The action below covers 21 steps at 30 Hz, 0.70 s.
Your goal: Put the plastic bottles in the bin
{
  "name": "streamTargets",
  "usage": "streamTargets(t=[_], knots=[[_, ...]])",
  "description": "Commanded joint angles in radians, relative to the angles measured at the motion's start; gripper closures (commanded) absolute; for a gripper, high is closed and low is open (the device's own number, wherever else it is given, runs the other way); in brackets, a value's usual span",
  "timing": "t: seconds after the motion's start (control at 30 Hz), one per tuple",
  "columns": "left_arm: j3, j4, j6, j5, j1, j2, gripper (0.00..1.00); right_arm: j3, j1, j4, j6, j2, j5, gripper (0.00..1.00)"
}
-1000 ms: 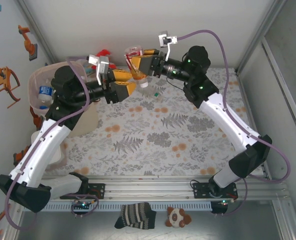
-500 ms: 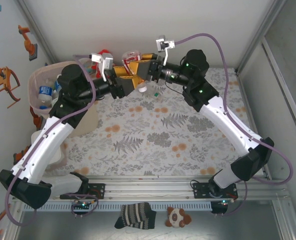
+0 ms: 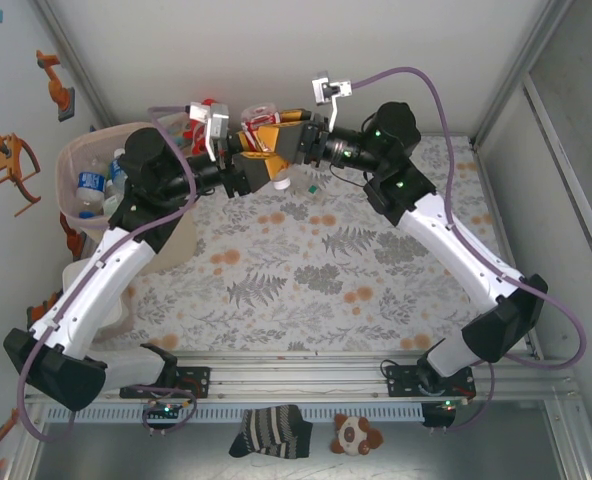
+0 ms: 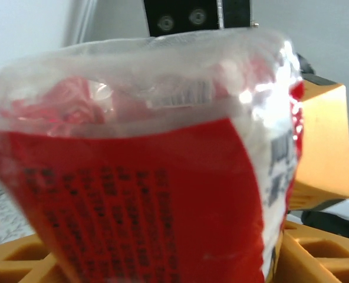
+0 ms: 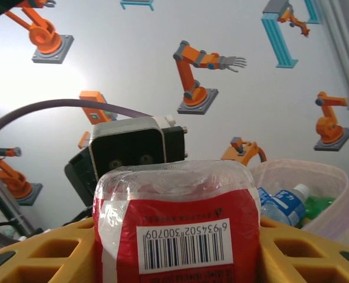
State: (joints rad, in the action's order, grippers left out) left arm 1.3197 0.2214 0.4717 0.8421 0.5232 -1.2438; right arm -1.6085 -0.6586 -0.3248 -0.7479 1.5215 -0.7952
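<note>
A crushed clear bottle with a red label [image 3: 261, 128] hangs in the air at the back of the table. My right gripper [image 3: 281, 140] is shut on the bottle [image 5: 177, 236], its yellow fingers [image 5: 304, 247] pressed on both sides. My left gripper [image 3: 248, 152] faces it from the left, with the bottle [image 4: 157, 194] filling the gap between its fingers [image 4: 316, 253]. I cannot tell whether they press it. The pale-pink bin [image 3: 72, 158] stands at the left edge, and its rim [image 5: 316, 171] also appears in the right wrist view. It holds blue-labelled bottles [image 3: 91, 186] and a green one [image 5: 317, 203].
A red plush toy [image 3: 208, 105] lies behind the left gripper near the back wall. A small green scrap [image 3: 314, 187] lies on the floral cloth [image 3: 316, 260]. A striped sock [image 3: 271, 430] and a small toy [image 3: 354, 433] lie below the front rail.
The left gripper moved up and right to meet the right gripper, which shifted left with the red-labelled bottle. The left jaws narrowed slightly round the bottle.
</note>
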Motion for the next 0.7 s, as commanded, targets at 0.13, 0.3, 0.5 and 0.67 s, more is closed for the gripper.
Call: streamTargets(t=[0.13, 0.3, 0.5, 0.67], knots=[[-0.007, 0.115, 0.044, 0.065, 0.0, 0.006, 0.44, 0.01, -0.012, -0.096, -0.054, -0.046, -0.041, 0.48], [0.006, 0.033, -0.004, 0.046, 0.0, 0.018, 0.46, 0.011, -0.012, -0.042, -0.007, -0.06, -0.025, 0.41], [0.055, -0.228, -0.152, -0.069, -0.004, 0.052, 0.47, 0.006, -0.012, 0.135, 0.13, -0.109, 0.056, 0.27], [0.096, -0.408, -0.231, -0.178, -0.021, 0.075, 0.47, 0.004, -0.011, 0.263, 0.233, -0.152, 0.131, 0.25]])
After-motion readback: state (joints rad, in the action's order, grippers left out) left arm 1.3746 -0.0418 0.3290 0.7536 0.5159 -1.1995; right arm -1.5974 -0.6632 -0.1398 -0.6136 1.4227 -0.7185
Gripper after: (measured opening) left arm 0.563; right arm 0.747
